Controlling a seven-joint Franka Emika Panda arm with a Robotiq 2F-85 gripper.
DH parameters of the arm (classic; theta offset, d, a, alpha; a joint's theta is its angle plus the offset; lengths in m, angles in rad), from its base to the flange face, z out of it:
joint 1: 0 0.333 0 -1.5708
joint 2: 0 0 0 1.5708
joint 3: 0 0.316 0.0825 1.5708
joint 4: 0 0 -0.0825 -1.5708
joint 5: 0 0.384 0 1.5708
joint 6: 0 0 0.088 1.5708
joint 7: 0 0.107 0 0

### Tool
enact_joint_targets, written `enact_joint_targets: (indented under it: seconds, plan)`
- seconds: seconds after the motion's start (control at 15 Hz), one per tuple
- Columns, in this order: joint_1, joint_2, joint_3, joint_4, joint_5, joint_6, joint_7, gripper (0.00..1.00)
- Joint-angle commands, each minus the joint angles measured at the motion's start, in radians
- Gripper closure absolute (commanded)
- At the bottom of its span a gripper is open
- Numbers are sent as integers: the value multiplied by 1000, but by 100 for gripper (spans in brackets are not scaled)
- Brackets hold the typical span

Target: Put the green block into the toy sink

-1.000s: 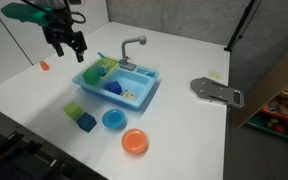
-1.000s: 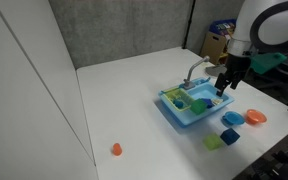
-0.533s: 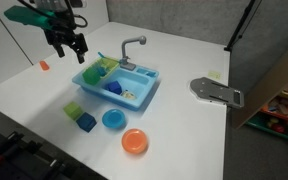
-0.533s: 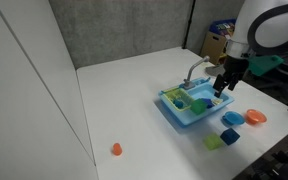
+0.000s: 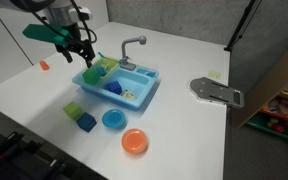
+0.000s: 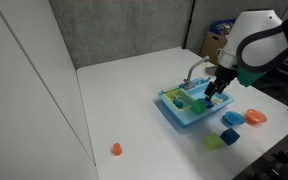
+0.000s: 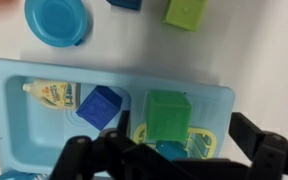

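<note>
the green block [image 7: 169,115] already lay in the toy sink [image 7: 44,68], beside a blue cube [image 7: 99,106]. the gripper [image 7: 169,152] hovered above it, spread wide and empty. the next move was likely lowering to the green block.

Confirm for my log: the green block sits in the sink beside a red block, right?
Not quite. The green block does sit in the sink, but beside it is a blue block, not a red one; the wrist view shows this.
</note>
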Motion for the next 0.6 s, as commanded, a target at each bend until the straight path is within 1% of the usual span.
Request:
enact_joint_targets:
  seconds: [0.0, 0.33, 0.53]
  plan:
    - [-1, 62, 10, 21, 6, 72, -38, 0]
    - [-1, 155, 16, 41, 0, 146, -39, 0]
    - [12, 196, 5, 63, -22, 180, -18, 0]
